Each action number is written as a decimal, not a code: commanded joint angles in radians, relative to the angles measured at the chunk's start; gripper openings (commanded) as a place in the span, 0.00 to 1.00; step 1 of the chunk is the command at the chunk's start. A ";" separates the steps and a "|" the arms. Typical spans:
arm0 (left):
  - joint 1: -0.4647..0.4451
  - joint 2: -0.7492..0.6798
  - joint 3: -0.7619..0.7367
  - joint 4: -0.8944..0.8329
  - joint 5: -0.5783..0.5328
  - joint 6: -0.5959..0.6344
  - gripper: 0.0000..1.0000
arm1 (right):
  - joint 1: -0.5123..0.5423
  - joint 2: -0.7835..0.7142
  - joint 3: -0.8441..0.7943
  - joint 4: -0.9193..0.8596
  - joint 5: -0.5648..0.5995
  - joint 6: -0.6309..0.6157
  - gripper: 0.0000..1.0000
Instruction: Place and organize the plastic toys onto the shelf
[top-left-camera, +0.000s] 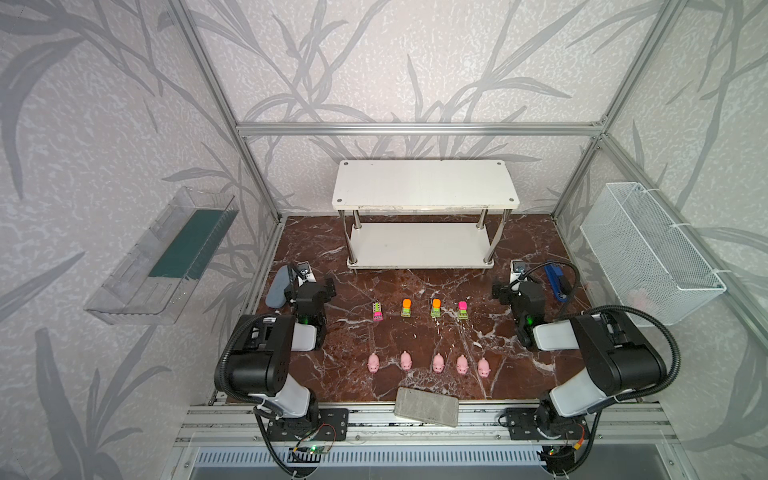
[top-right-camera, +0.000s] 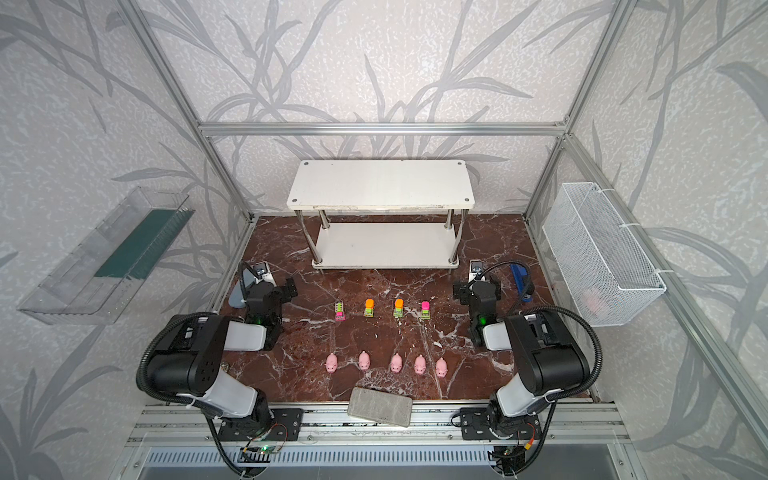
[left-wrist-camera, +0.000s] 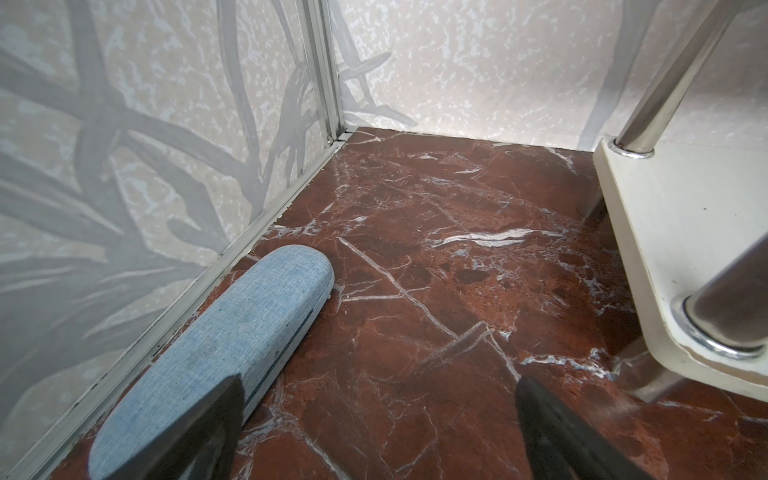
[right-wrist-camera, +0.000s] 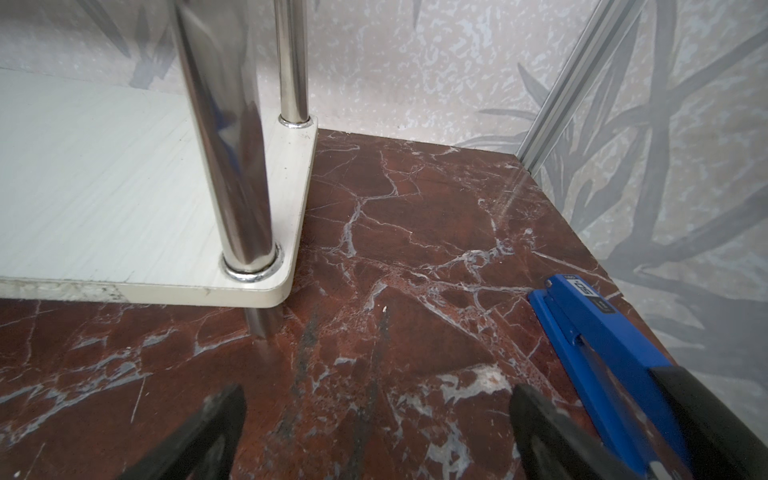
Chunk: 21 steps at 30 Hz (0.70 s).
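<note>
Looking at a pretty tidy layout here. Seeing the left gripper (left-wrist-camera: 378, 436) hanging with jaws spread wide, clutching nothing, hovering over the marble table (left-wrist-camera: 436, 249) right beside the blue-grey case (left-wrist-camera: 232, 345) lying along the wall. Getting the same deal from the right gripper (right-wrist-camera: 374, 436): spread wide, empty, hanging near the blue stapler-like tool (right-wrist-camera: 602, 357) and the front corner post of the shelf (top-left-camera: 424, 183).

Finding all the toys sitting on the table in front of the shelf, between the two arms. Counting four in the farther row: leftmost truck (top-left-camera: 377, 311), orange-topped truck (top-left-camera: 407, 308), second orange-topped truck (top-left-camera: 436, 308), pink-topped truck (top-left-camera: 463, 310). Counting five in the nearer row, well apart from the trucks: leftmost pig (top-left-camera: 373, 363), second pig (top-left-camera: 406, 360), middle pig (top-left-camera: 438, 363), fourth pig (top-left-camera: 462, 365), rightmost pig (top-left-camera: 483, 367), the last three crowding closer together.
</note>
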 joint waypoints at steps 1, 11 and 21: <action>0.001 0.002 0.004 0.015 -0.014 0.002 0.95 | 0.002 -0.002 -0.010 0.036 0.029 0.012 0.99; -0.029 -0.346 0.072 -0.319 -0.139 -0.070 0.82 | 0.041 -0.310 0.010 -0.215 0.107 0.011 0.97; -0.151 -0.414 0.078 -0.381 -0.364 -0.162 0.74 | 0.208 -0.704 0.170 -0.998 0.095 0.209 0.96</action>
